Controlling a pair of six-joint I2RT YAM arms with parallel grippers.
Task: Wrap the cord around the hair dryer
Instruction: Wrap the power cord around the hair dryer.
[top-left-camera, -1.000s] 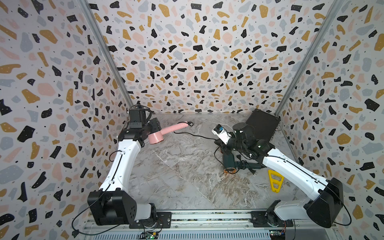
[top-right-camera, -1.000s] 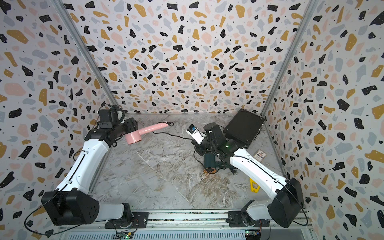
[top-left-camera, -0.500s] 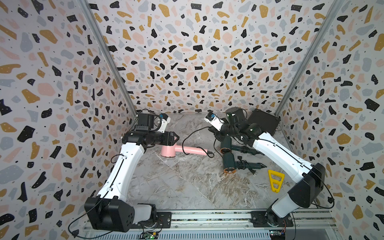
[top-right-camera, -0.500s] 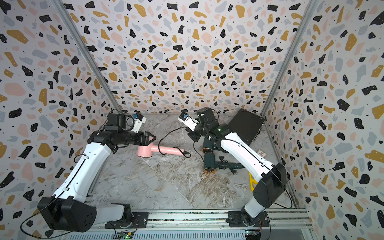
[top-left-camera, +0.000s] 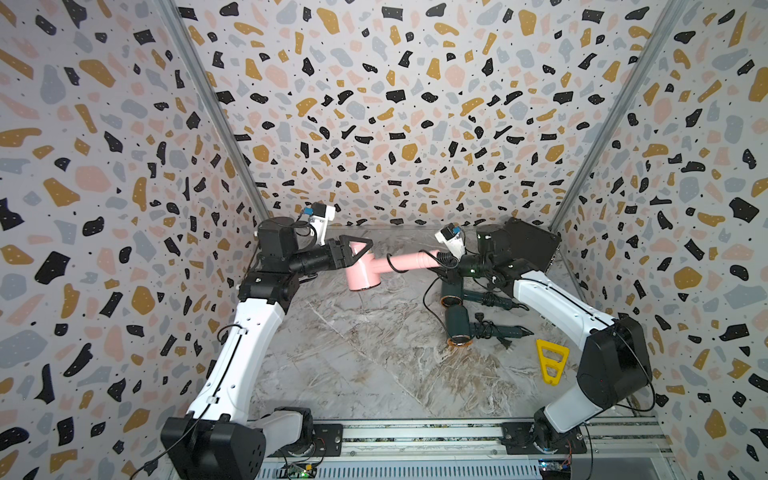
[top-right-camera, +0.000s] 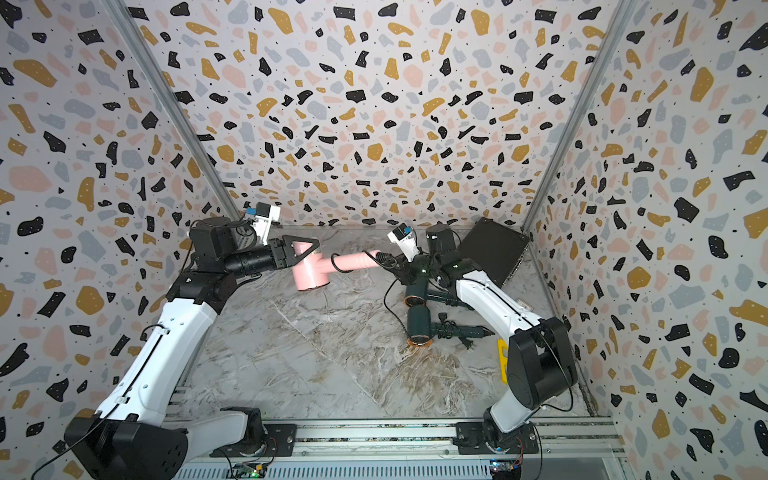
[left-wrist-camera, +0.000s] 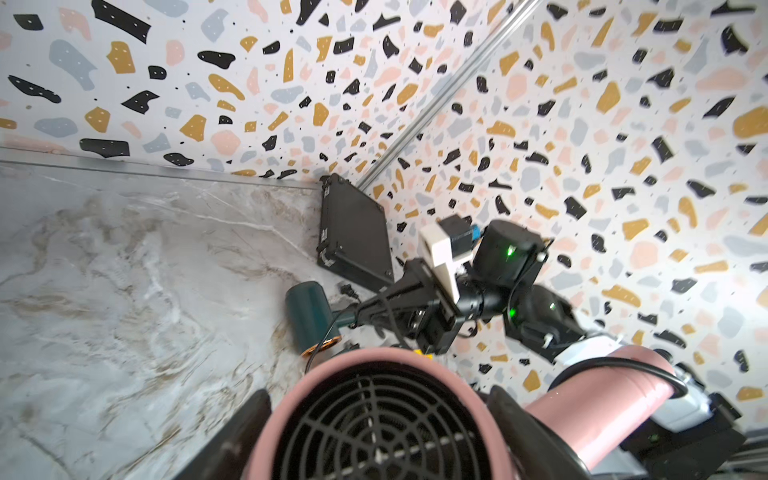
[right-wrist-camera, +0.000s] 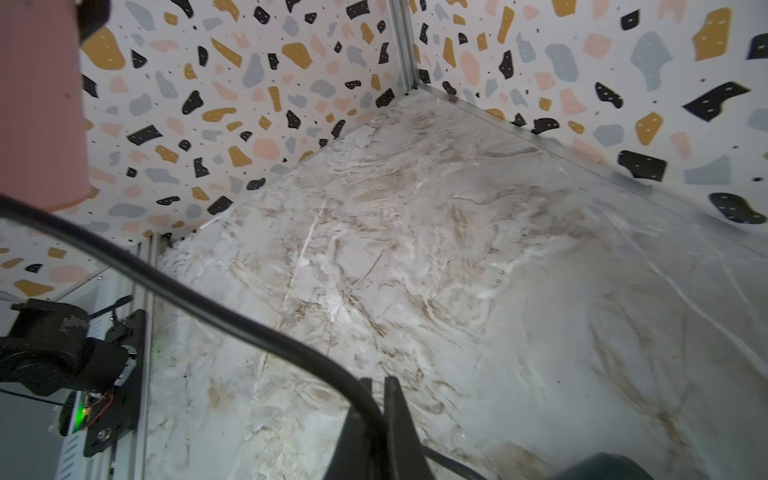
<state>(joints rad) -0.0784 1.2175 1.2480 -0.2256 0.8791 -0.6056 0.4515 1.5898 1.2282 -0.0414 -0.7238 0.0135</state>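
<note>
The pink hair dryer (top-left-camera: 363, 274) (top-right-camera: 307, 276) hangs above the marble floor, its handle pointing at the right arm. My left gripper (top-left-camera: 353, 253) (top-right-camera: 299, 251) is shut on its round head; in the left wrist view the black rear grille (left-wrist-camera: 374, 432) fills the space between the fingers (left-wrist-camera: 511, 411). The black cord (top-left-camera: 390, 266) (left-wrist-camera: 623, 365) loops round the handle and bunches at its end. There my right gripper (top-left-camera: 446, 262) (right-wrist-camera: 378, 380) is shut on the cord (right-wrist-camera: 208, 307). A slack length of it drops to the floor.
Two dark green hair dryers (top-left-camera: 457, 328) (top-left-camera: 451, 293) with bundled cords lie under the right arm. A yellow triangular tool (top-left-camera: 550, 361) lies near the right wall. A black case (top-left-camera: 528, 245) lies flat in the back right corner.
My left gripper brought the pink dryer from the left wall toward the middle and raised it. The handle's end came up to my right gripper, which holds the cord.
</note>
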